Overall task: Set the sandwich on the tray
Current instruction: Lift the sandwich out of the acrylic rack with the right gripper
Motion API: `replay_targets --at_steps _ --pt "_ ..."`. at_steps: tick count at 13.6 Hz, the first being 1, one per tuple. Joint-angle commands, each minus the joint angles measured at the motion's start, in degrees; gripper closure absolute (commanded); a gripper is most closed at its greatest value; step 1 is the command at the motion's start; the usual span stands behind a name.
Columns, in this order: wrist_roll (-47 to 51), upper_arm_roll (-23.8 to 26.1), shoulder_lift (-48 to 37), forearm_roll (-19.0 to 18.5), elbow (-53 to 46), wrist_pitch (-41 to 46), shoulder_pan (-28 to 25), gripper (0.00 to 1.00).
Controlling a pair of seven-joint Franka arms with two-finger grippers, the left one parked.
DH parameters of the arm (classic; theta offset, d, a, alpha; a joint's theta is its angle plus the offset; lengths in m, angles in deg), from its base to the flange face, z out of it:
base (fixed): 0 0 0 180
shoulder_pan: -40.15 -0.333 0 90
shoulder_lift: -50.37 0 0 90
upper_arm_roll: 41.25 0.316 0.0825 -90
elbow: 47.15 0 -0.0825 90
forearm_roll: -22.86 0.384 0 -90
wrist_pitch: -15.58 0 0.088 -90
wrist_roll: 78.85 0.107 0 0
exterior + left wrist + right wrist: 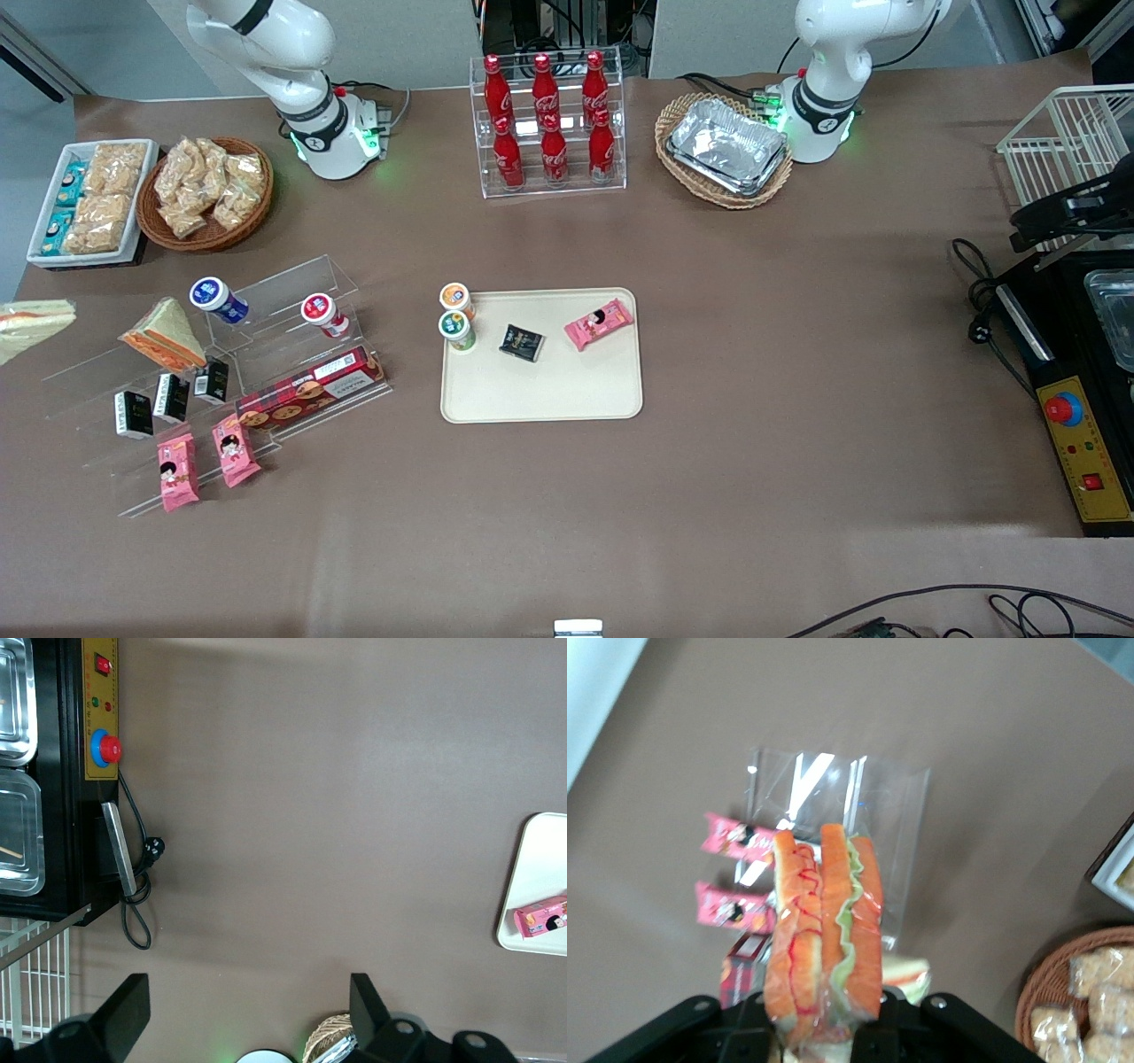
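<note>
Gripper (824,1028) clamps the sandwich (824,930), fingers (873,1032) closed against both its sides, held up above the clear display stand (221,372). Front view: sandwich at the frame's left edge, mid-height. Tray (540,394) sits center frame, well apart from it, carrying two cups, a dark packet and a pink packet.

A broad table covered in matte brown sheeting (797,354) fills the scene, with soft overhead light leaving a pale sheen along its edge nearest the front camera. At its farthest edge stand pale grey wall panels (425,44) (the dark gap between them holds black cables (549,27)). Grey-blue floor (27,133) shows toward the working arm's end.
</note>
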Motion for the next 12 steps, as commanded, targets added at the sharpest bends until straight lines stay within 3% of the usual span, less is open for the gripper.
replay_targets --at_steps 1,6,12 --pt "9.2 0.0 -3.2 0.7 0.5 3.0 -5.8 1.0" --pt "30.6 0.0 -3.9 0.3 0.2 4.0 -19.7 1.0" --pt "48.9 -0.1 -1.3 0.4 0.1 2.7 -32.2 1.0"
